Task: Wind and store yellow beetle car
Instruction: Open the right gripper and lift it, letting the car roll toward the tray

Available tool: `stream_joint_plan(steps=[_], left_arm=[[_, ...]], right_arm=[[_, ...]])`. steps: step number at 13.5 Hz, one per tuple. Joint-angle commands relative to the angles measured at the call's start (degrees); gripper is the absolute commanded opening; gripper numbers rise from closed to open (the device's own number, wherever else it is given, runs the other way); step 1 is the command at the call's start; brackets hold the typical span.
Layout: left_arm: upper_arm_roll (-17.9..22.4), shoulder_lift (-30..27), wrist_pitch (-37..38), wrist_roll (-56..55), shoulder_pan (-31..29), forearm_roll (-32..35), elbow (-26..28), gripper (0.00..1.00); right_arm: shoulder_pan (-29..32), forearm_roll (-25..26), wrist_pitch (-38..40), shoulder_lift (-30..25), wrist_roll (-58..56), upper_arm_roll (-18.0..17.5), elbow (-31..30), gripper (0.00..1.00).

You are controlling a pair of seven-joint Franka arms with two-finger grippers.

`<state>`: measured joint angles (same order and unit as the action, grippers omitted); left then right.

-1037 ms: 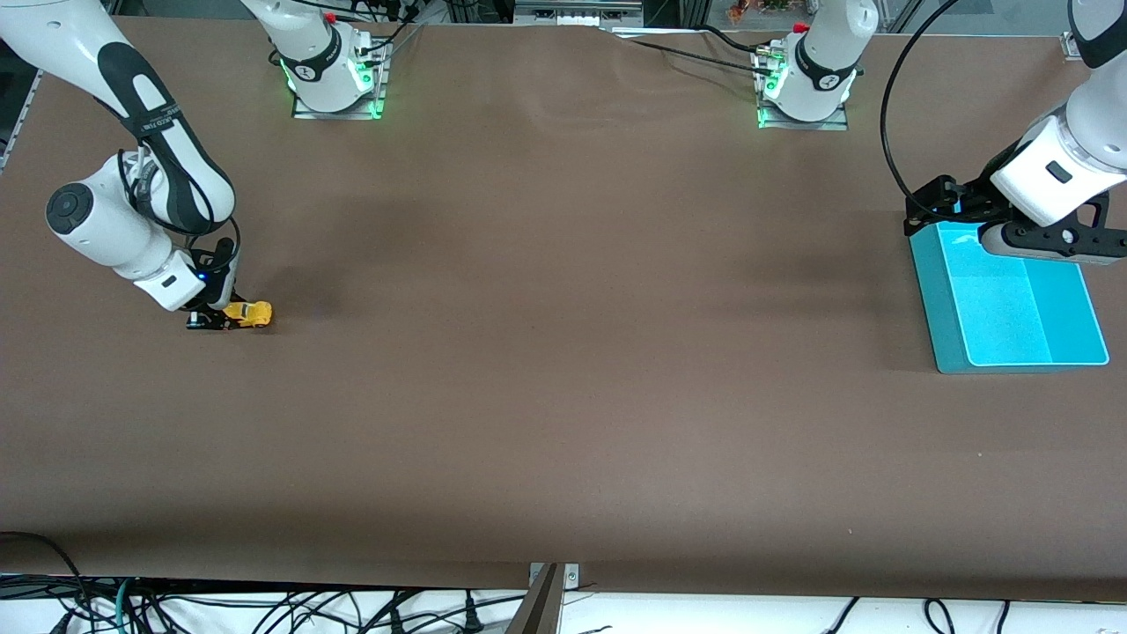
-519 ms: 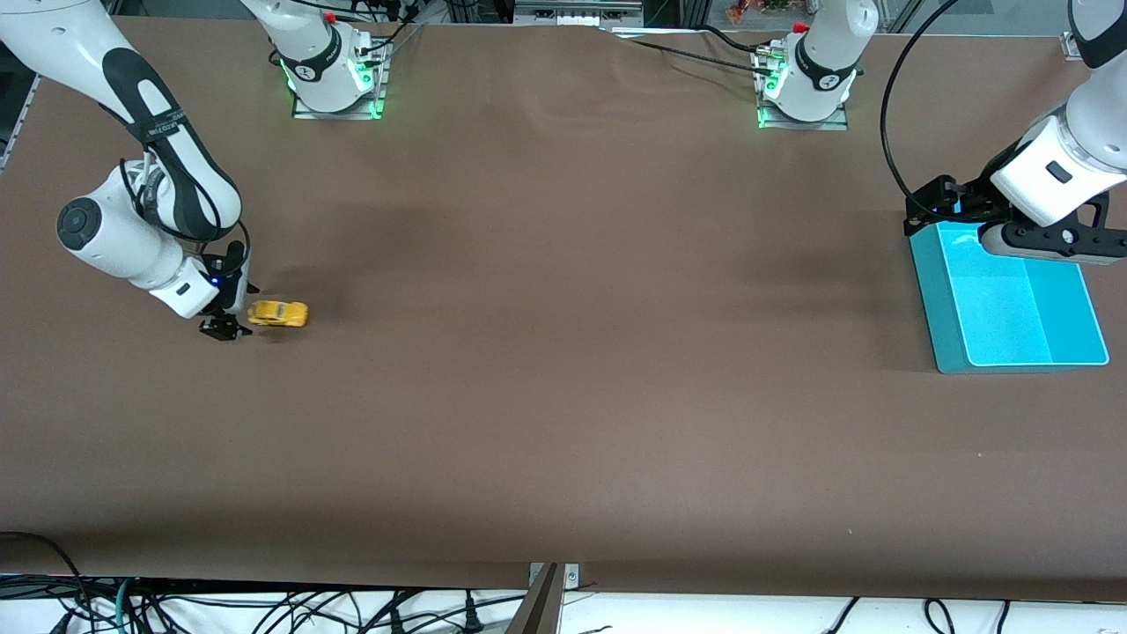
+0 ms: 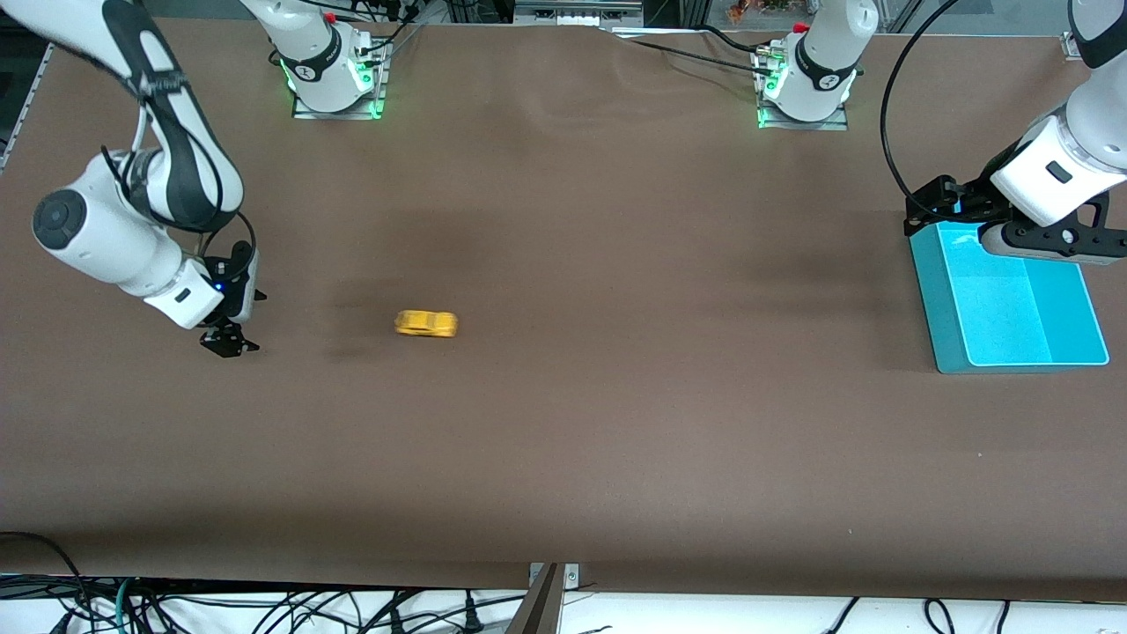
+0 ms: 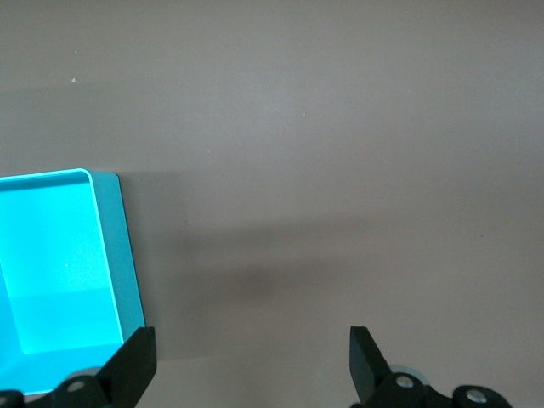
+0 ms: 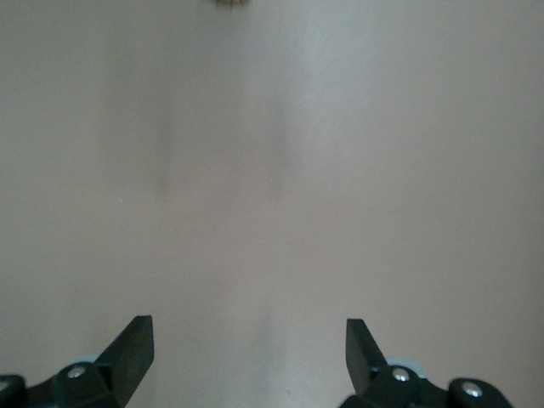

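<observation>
Yellow beetle car [image 3: 426, 324] blurred, loose on table; right gripper [image 3: 230, 342], left gripper [image 4: 252, 367] both spread.

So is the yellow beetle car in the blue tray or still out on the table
Out. The yellow beetle car sits on the bare table, apart from the open right pincer; the blue tray at the left arm's end shows nothing inside.

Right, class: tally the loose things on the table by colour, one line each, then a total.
Yellow: 1, the yellow beetle car
Turquoise: 1, the tray under the left gripper
Total: 2
</observation>
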<state>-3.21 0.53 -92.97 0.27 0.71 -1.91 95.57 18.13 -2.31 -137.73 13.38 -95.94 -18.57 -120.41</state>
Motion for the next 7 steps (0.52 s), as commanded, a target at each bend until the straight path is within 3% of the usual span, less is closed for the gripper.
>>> stream_joint_plan(steps=[1, 5, 7], left_arm=[[-0.13, 1.14, 1.38, 0.61, 0.43, 0.94, -2.05, 1.00], [-0.13, 2.63, 1.38, 0.79, 0.52, 0.86, -2.05, 1.00], [-0.22, 2.89, 1.82, 6.19, 0.43, 0.94, -1.88, 1.00]], right_arm=[[-0.64, -0.68, 5.70, -6.24, 6.86, 0.11, 0.79, 1.00], [-1.87, -0.68, 17.63, -15.21, 25.84, 0.29, 5.44, 1.00], [-2.49, -0.59, 23.62, -17.51, 38.65, 0.55, 8.25, 1.00]])
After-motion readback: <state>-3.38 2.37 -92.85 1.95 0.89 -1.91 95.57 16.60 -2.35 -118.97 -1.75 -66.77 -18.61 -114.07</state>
